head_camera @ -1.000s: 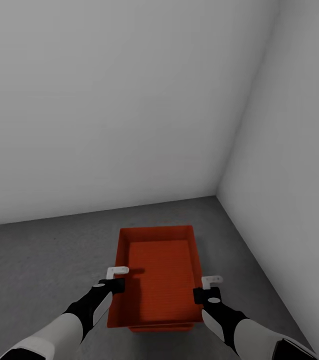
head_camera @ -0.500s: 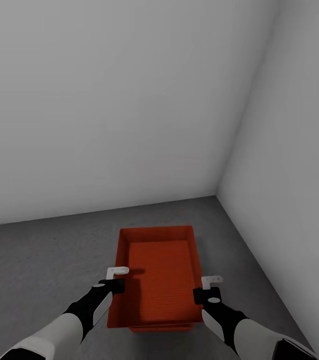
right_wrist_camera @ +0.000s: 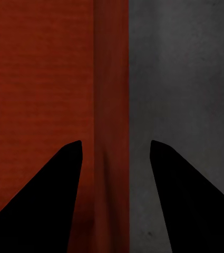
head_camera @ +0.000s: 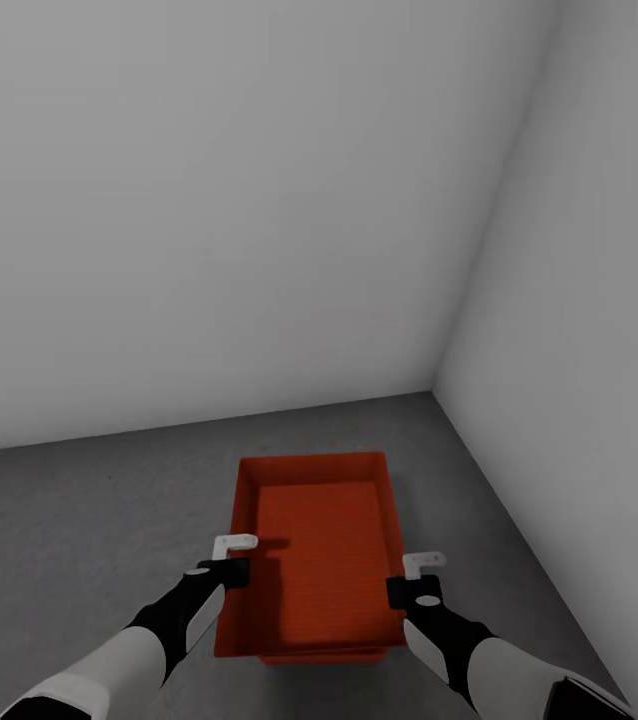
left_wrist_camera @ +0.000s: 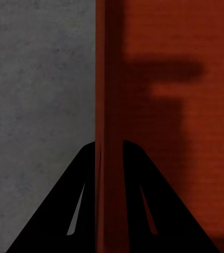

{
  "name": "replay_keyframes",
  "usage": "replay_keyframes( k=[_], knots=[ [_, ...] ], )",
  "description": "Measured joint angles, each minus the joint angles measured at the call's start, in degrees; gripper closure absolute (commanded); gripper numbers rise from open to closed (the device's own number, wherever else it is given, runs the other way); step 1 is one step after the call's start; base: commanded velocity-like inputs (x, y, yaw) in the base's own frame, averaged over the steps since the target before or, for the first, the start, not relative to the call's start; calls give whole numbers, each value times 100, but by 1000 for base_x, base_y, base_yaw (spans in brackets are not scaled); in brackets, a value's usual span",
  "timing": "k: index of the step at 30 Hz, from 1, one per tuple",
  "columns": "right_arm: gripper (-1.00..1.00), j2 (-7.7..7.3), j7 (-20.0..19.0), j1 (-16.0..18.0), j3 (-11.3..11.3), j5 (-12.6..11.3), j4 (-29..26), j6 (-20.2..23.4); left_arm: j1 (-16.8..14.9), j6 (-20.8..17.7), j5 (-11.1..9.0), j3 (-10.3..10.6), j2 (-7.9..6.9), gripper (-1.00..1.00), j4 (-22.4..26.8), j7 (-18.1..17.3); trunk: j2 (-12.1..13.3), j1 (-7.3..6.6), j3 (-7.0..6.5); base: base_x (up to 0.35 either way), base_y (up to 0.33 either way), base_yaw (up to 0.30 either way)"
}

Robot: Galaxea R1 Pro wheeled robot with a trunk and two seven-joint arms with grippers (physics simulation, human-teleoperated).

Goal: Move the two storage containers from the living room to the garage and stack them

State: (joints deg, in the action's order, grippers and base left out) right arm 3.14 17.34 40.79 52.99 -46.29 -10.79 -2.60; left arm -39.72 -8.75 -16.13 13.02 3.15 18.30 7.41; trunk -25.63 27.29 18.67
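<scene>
An orange-red storage container (head_camera: 319,545) sits in a corner of the garage, on the dark grey floor (head_camera: 79,520). Under its near edge a thin orange strip of another container (head_camera: 319,657) shows. My left gripper (head_camera: 229,583) reaches down over the left long wall. In the left wrist view the left gripper (left_wrist_camera: 109,143) is shut on that thin wall (left_wrist_camera: 109,79). My right gripper (head_camera: 407,590) hangs over the right long wall. In the right wrist view the right gripper (right_wrist_camera: 116,142) is open, its fingers astride the wall (right_wrist_camera: 110,79) with a gap on each side.
A plain white-grey back wall (head_camera: 209,200) stands just beyond the containers. A side wall (head_camera: 599,300) closes in on the right and meets it in a corner. Bare concrete stretches away to the left of the containers.
</scene>
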Motion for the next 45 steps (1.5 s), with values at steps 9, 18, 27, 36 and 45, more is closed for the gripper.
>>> replay_keyframes(
  k=[9, 18, 27, 36, 45],
  knots=[
    [100, 5, 0, 0, 0, 2, 14, -23, -1, 9, 12, -1, 4, 100, 0, 7, 0, 0, 0, 0, 0, 0],
    [100, 4, 0, 1, 7, 3, 15, -19, -1, 24, -12, 12, 6, 100, -17, 13, -242, 132, 108, 0, 0, 0],
    [100, 3, -2, 1, 10, 1, 13, -3, -1, 11, -21, 15, 6, 100, -19, 17, -481, 264, 216, 0, 0, 0],
    [100, 1, -7, 1, 9, 2, 14, 4, -1, 9, -32, 21, 7, 100, -23, 21, -843, 462, 378, 0, 0, 0],
    [100, 3, -7, 1, 6, 2, 16, -2, -1, 9, -25, 20, 6, 100, -18, 21, -1205, 660, 540, 0, 0, 0]
  ],
)
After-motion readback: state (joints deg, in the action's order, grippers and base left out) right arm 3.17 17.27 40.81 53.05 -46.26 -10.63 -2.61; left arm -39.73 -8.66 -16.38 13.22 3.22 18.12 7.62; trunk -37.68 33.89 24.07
